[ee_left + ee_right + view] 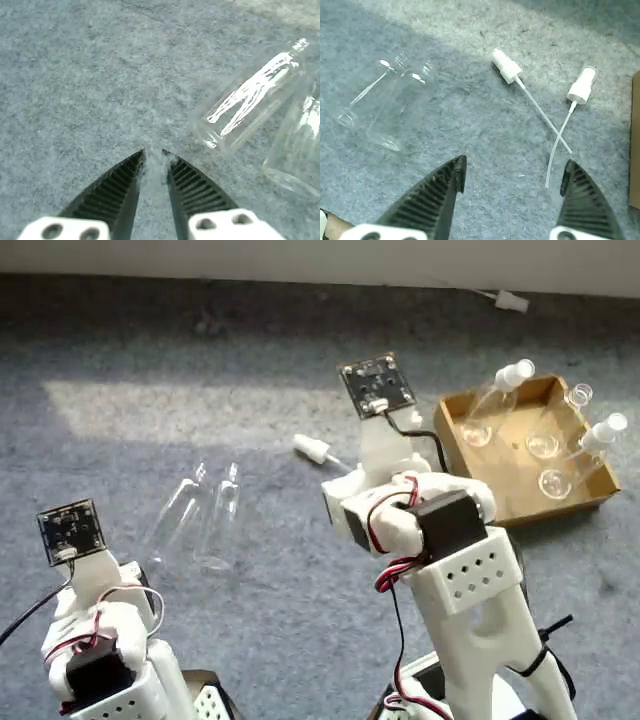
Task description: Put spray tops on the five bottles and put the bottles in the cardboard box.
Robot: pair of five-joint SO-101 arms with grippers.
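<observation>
Two clear bottles without tops, one (178,512) beside the other (220,515), lie side by side on the grey carpet. In the right wrist view the pair shows as one bottle (362,97) and its neighbour (402,107). Two white spray tops, one (506,65) and another (582,86), lie with their tubes crossing ahead of my right gripper (515,167), which is open and holds nothing. My left gripper (155,155) hangs just above the carpet beside a bottle's base (250,100), its fingers nearly together with nothing between them. The cardboard box (520,505) holds three bottles; two carry spray tops.
A further spray top (510,300) lies far back by the wall. One spray top (312,448) shows just left of the right arm's wrist board (377,385). Open carpet stretches between the loose bottles and the box.
</observation>
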